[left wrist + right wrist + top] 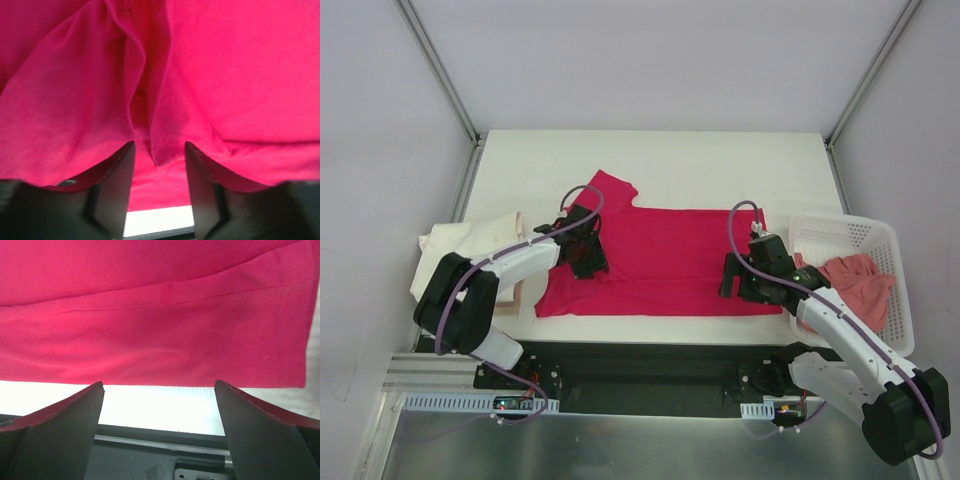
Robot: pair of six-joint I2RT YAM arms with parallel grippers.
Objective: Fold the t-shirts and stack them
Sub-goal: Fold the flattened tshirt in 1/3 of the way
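Note:
The crimson-pink t-shirt (pixel 660 255) lies spread flat in the middle of the table, one sleeve pointing to the far left. My left gripper (pixel 588 260) is low over its left part. In the left wrist view it (pixel 159 146) is open, with a raised fold of the crimson cloth (pixel 150 100) between the fingers, not clamped. My right gripper (pixel 729 283) hovers at the shirt's near right edge. In the right wrist view it (pixel 159 384) is wide open and empty above the near hem (pixel 160 365). The cream-white t-shirt (pixel 460 242) lies at the left. The salmon-pink t-shirt (pixel 857 280) is in the basket.
A white plastic mesh basket (pixel 850 232) stands at the table's right edge, close to my right arm. A tan board (pixel 508 296) shows under the cream shirt at the left. A strip of white table (pixel 160 402) and the table's near edge lie below the hem.

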